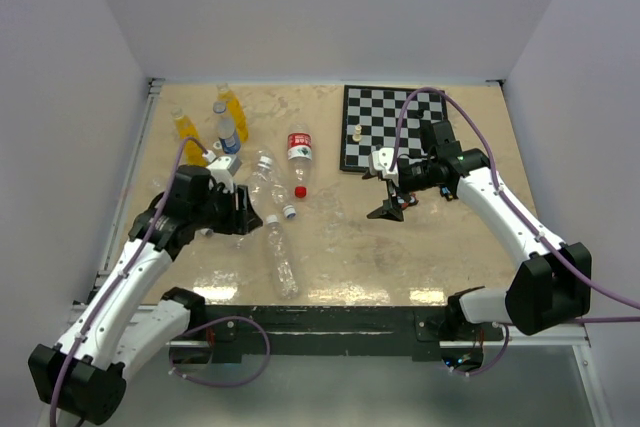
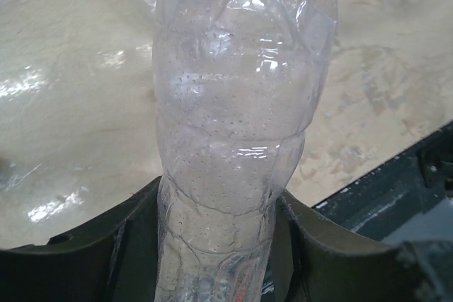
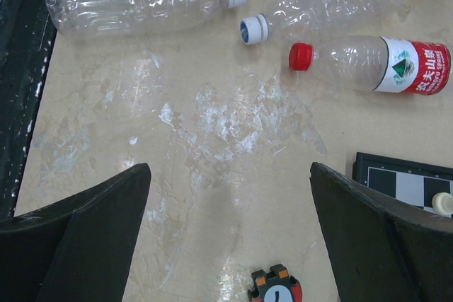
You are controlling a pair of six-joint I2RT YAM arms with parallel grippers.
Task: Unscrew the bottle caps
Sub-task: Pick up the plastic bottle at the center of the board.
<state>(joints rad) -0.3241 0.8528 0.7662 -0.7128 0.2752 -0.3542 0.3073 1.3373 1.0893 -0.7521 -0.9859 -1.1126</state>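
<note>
Now, on the beige marbled surface (image 1: 440, 247), hold the clear crumpled plastic bottle (image 2: 233, 160) steady and low, pinched at the body between the half-closed left fingers (image 2: 85, 259). Bring the right fingers (image 3: 78, 217), spread wide and empty, squarely over the small ribbed blue-and-white screw cap (image 3: 253, 30), seemingly this bottle's, lying mid-surface beside a small red plastic cap (image 3: 300, 56); clamp firmly, twist without slipping.
</note>
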